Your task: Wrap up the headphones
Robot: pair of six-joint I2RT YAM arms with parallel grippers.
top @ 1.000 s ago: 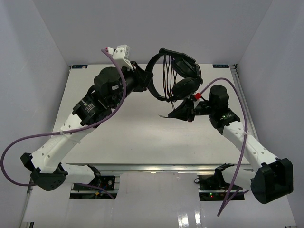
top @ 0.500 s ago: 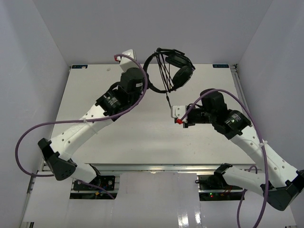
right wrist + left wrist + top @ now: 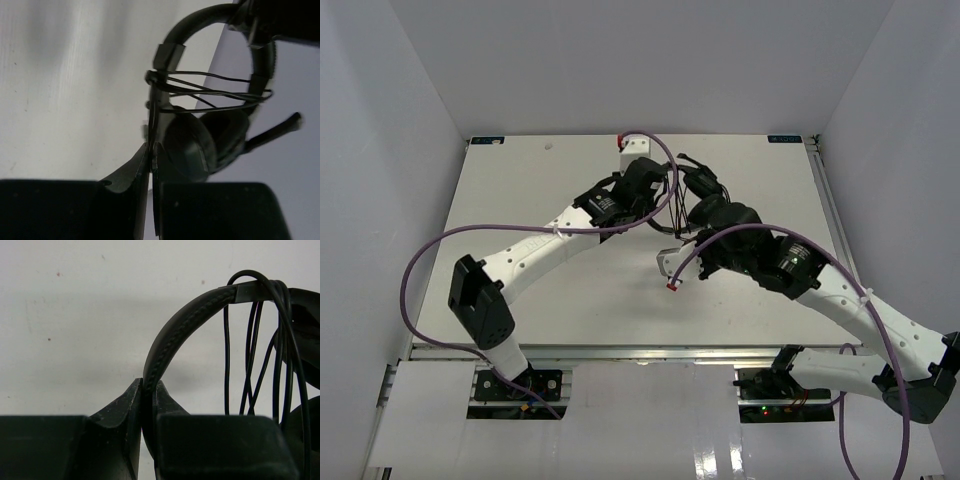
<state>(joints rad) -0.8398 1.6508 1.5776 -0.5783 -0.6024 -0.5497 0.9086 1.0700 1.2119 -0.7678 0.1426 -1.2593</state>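
Top view: the small black over-ear headphones with thin headband and padded earcups are mid-table toward the far edge, held between the two arms over the white tabletop; whether they touch it cannot be told from here. The left arm reaches diagonally from its near-left base, with the left gripper at the headband side. The right arm bends in from the right, with the right gripper just beside the earcups. Left wrist view: the left gripper is closed almost to touching on the stitched black headband, taken edge-on low on its arc. Several loops of thin black cord cross the band to the right. Right wrist view: the right gripper is pinched tight on a strand of the cord where the loops bunch at the band. A padded earcup and the slim black boom mic lie beyond. Judgement: the headset looks light, and the band is springy yet stiff enough to serve as a handle. The cord is limp and thin, so it is likely to slip from a loose pinch or snag on the mic boom. The best holds are probably the band for anchoring and the cord close to the last loop for tension.
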